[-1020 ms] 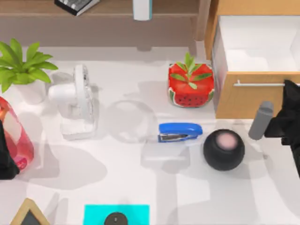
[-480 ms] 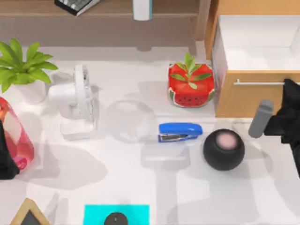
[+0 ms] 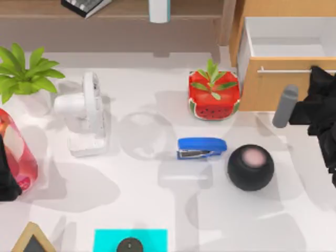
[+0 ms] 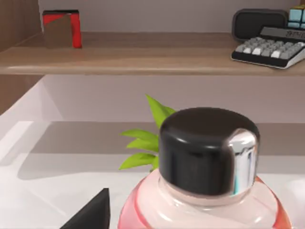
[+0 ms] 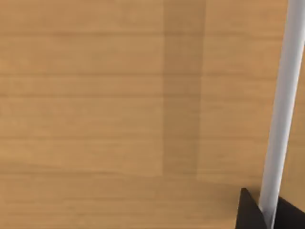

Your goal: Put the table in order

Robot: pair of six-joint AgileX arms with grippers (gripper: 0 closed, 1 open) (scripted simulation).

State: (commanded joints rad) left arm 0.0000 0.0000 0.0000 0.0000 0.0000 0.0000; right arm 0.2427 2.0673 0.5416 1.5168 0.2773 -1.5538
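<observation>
The table (image 3: 157,210) is the big white desk top, and it takes up most of the top view. A blue stapler (image 3: 201,147) lies near its middle. Just to the right of the stapler sits a black round speaker (image 3: 250,167). Behind the stapler stands a watermelon pot (image 3: 213,95) with green leaves. To the left of the stapler stands a white fan (image 3: 86,113). Farther left there is a green plant (image 3: 23,73) in a white pot, and a pink bottle (image 3: 16,152) with a black cap (image 4: 208,150).

A wooden drawer (image 3: 283,63) stands open, to the right of the watermelon pot. It has a thin silver handle (image 3: 286,71) across its front.

The right gripper (image 5: 267,212) is at that handle. Its two dark fingers sit tight on each side of the silver bar, clamped on it.

The left arm (image 3: 6,176) rests far to the left of the stapler, right next to the pink bottle. I cannot tell if its fingers are apart or together.
</observation>
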